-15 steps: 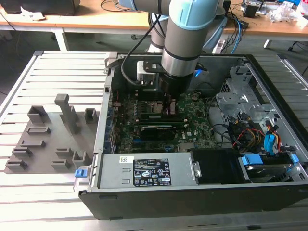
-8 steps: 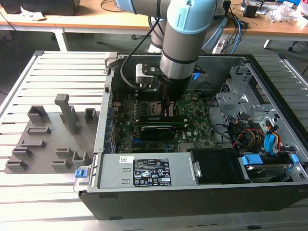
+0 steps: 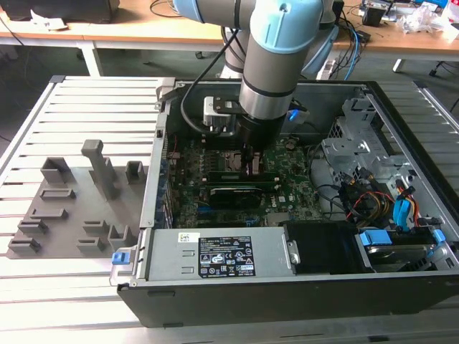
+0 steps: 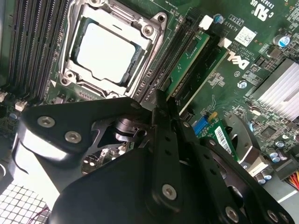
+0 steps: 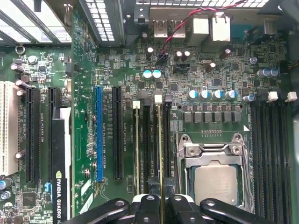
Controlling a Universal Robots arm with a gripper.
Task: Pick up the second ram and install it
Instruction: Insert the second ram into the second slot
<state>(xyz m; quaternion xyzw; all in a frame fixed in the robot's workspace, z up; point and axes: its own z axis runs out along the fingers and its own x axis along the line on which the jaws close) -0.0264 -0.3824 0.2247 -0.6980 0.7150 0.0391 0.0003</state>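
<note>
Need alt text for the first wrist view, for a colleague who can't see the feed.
The gripper holds the second ram edge-on over the slots beside the CPU socket; another stick stands two slots away. The motherboard spreads around them, with a blue slot further off.

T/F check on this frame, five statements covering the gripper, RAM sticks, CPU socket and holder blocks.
1. The gripper is over the motherboard inside the PC case. True.
2. The second ram stands on edge in a slot beside the CPU socket, with the gripper's fingers closed on its middle. True.
3. The CPU socket is covered by a heatsink and fan. False: the bare CPU lid is exposed in both wrist views.
4. Another RAM stick already sits in a nearby slot. True.
5. The grey holder blocks lie inside the case. False: they sit outside it, on the exterior view's left.
</note>
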